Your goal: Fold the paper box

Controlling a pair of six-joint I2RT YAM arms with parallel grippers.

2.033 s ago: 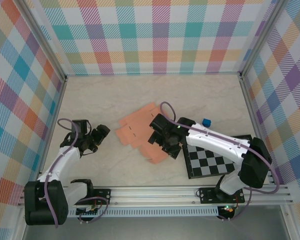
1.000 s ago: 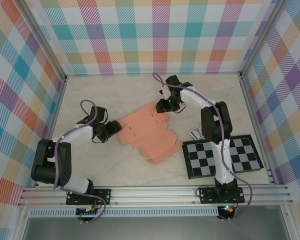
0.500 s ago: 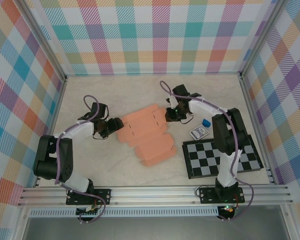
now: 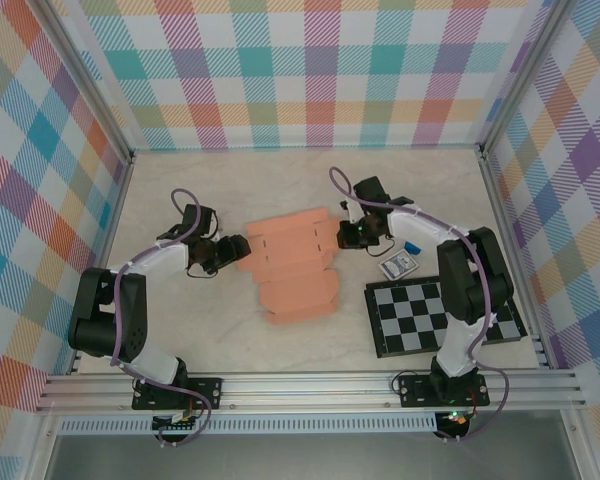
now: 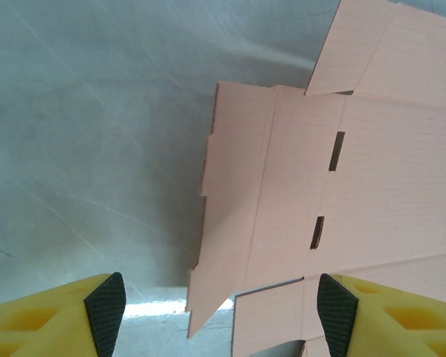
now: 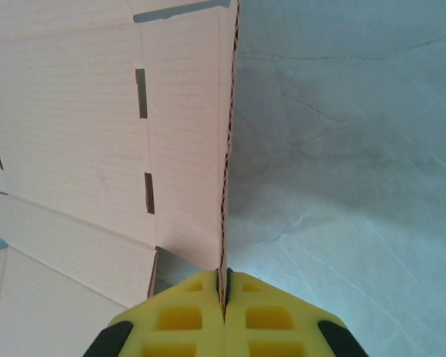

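Pale marbled tabletop (image 4: 210,330) inside plaid walls (image 4: 320,70), arm bases at the near edge. Mid-table lay the paper box (image 4: 292,265), mostly a flat creased cut-out with slots and flaps showing, set between the two grippers. To its right and nearer sat a checkered board (image 4: 440,315), apart from it, with a small pack (image 4: 399,266) and a blue bit (image 4: 412,246) just beyond the board (neither part of the job). On the card's right-hand side the right gripper (image 6: 224,291) had its yellow fingers pressed together on the edge panel, which was still nearly flat with the sheet in the right wrist view, its corrugated edge running straight into the pinch. Opposite, the left gripper (image 5: 221,312) was spread wide, a black pad at each side of its wrist view, the card's left edge panel lying ahead between them and looking slightly lifted, no pad touching it as far as I could tell. Step in hand, my read: raising the side walls, right one held but not yet folded up, left one not yet gripped; fold looked early, the rest of the sheet flat. Next move likely called for the left fingers to advance over that panel's edge, close, and swing it upright along the crease. Thin card, so a light square pinch, or the sheet could slide or crease off-line.
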